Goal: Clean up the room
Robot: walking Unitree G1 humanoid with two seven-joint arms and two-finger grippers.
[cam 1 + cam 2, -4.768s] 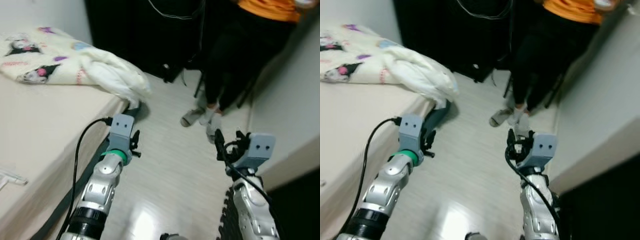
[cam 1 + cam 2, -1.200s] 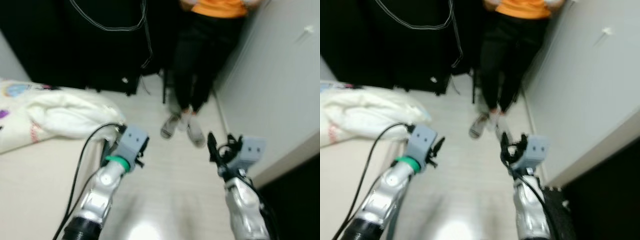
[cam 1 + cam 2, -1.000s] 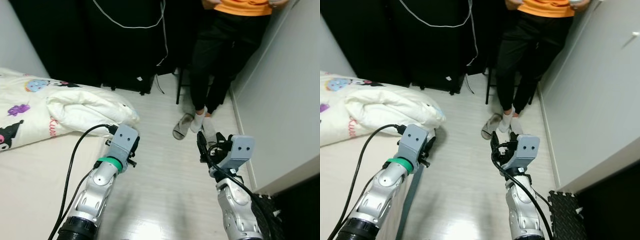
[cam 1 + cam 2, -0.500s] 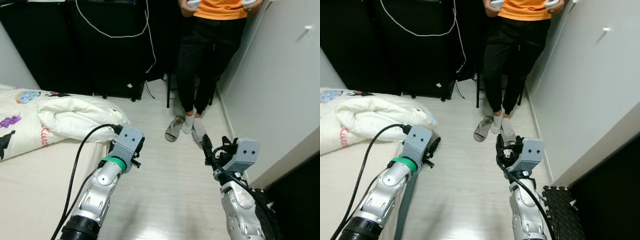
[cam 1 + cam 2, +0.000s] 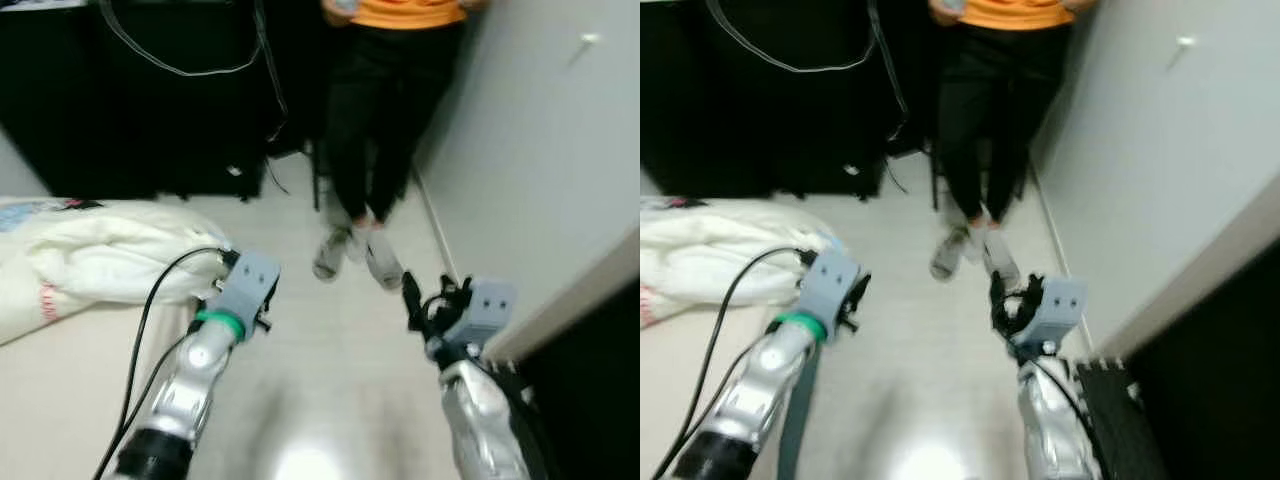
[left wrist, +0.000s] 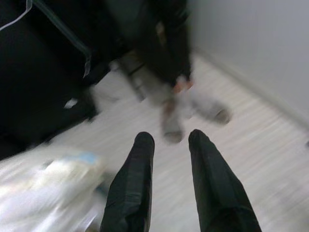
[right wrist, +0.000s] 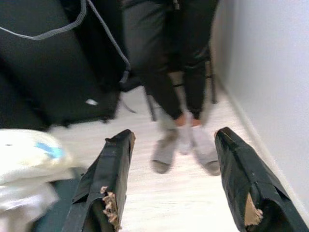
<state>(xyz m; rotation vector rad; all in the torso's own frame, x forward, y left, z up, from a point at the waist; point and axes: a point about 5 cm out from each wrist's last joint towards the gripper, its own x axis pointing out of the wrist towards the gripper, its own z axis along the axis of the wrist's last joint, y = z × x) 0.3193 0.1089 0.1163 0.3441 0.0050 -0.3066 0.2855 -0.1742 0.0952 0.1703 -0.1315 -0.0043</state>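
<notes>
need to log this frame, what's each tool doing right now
Left tool: open, holding nothing, raised over the floor.
Right tool: open wide, holding nothing, raised over the floor.

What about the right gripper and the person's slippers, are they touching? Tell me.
Apart. In the right wrist view the right gripper is open and holds nothing, and bare floor lies between its fingers and the slippers ahead.
</notes>
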